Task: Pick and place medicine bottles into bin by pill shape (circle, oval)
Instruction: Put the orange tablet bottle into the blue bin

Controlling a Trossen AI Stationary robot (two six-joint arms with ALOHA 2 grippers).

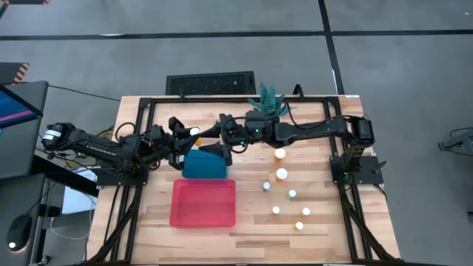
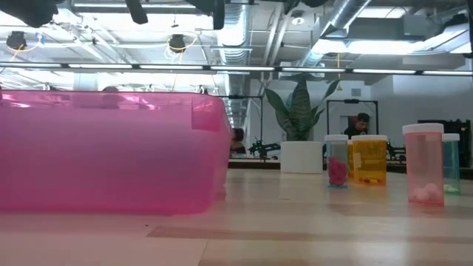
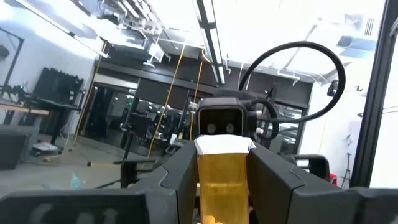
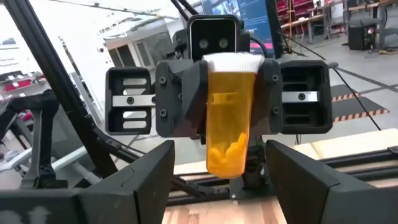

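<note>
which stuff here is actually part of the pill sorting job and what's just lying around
Job: amber bottle held in the left gripper, right gripper open facing it, loose bottles, teal bin, pink bin.
Lying about: potted plant, black grille.

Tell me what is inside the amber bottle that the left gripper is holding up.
The amber plastic bottle with the white cap, clamped in the left gripper, holds a small heap of yellow pills at its bottom. Their shape, round or oval, cannot be made out, and the gripper's fingers cover the bottle's sides.
</note>
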